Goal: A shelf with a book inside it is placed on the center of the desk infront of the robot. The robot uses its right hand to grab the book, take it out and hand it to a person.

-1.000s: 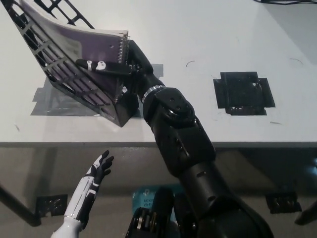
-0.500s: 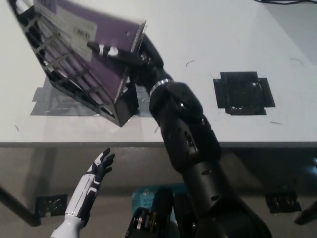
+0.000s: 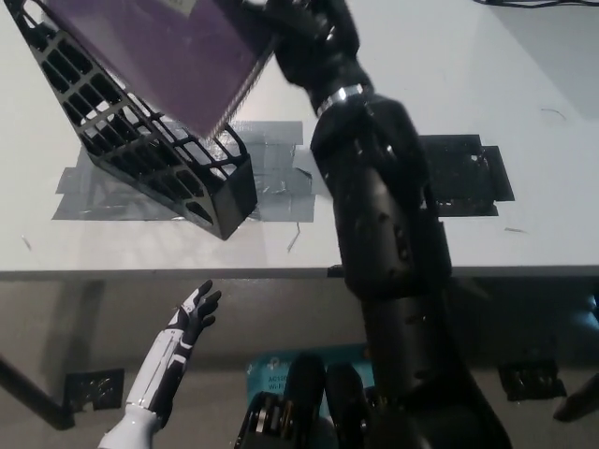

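The purple book is clamped in the right hand, raised above the black shelf. The left hand is held low beside the desk, fingers spread.

The right hand now lifts the book higher, mostly clear above the shelf, arm more extended.

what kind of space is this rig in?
Likely a robotics lab or test bench, not a home: a bare white desk with grey tape patches and a black tape marker, and the black shelf taped in place.
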